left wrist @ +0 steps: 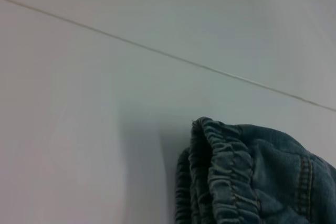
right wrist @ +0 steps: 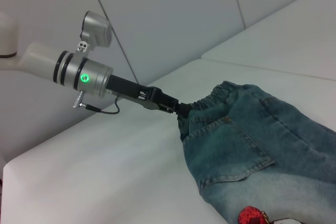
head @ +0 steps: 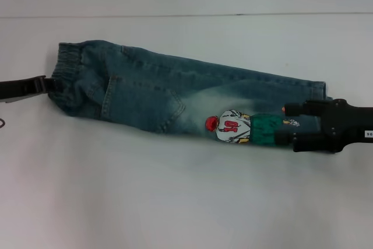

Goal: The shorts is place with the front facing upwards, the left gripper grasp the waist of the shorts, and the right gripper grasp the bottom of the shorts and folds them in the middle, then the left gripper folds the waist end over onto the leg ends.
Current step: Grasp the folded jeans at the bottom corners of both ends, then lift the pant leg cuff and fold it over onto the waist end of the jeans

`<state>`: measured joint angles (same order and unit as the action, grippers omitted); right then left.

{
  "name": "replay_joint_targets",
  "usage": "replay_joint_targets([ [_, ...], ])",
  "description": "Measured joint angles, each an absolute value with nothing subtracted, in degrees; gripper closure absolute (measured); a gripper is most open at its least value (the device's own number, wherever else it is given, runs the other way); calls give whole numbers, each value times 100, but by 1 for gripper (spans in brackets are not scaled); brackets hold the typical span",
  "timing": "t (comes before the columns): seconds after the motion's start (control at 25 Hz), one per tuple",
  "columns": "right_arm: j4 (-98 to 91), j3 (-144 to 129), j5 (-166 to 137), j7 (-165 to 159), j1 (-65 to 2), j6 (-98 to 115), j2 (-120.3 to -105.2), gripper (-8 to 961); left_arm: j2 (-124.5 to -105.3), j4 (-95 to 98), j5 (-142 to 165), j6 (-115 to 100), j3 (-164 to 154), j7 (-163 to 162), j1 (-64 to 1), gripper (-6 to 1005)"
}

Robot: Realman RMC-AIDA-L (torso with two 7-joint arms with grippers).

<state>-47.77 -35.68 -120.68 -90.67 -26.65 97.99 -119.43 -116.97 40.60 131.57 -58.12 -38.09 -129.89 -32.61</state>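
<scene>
Head view shows you the shorts [head: 175,94] lying across the white table [head: 175,202], already doubled lengthwise into a narrow strip, back pocket and football print uppermost. The waist [head: 70,65] is at your left, the leg ends [head: 317,91] at your right.

Your left gripper [head: 49,83] sits at the waist; in the right wrist view its tip [right wrist: 181,109] is buried in the gathered band, but the fingers themselves are hidden, so I can't tell whether it has clamped on the waist yet. Your right gripper [head: 291,123] lies over the hem end with fingers apart, one to each side of the printed cloth, and it pinches nothing.

By my reading the middle fold is done and the last step is due. You'll need the left grip firm, then lift the waist clear of the table and carry it rightward over the hems. The right gripper should get clear of the landing spot first.
</scene>
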Motion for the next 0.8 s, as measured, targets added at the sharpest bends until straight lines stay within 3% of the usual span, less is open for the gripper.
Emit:
replay_joint_targets([
  [0.12, -4771, -3568, -12067, -9025, -2667, 9786, -11943, 30, -11708, 4066, 13154, -5839, -3804, -12987, -3260, 802],
  [0.36, -4726, -3568, -12068, -9001, -2660, 9720, -11944, 47, -11735, 4108, 13101, -5924, -3783, -12962, -3242, 906],
  [0.68, -4264, -3552, -12082, -8949, -2764, 9620, -11852, 69, -11709, 4698, 12262, -6824, -3762, -12691, -3023, 916],
  [0.8, -4183, -3424, -11980, -8825, -2779, 9449, -11882, 77, -11730, 5001, 12149, -7208, -3761, -12661, -2987, 917],
])
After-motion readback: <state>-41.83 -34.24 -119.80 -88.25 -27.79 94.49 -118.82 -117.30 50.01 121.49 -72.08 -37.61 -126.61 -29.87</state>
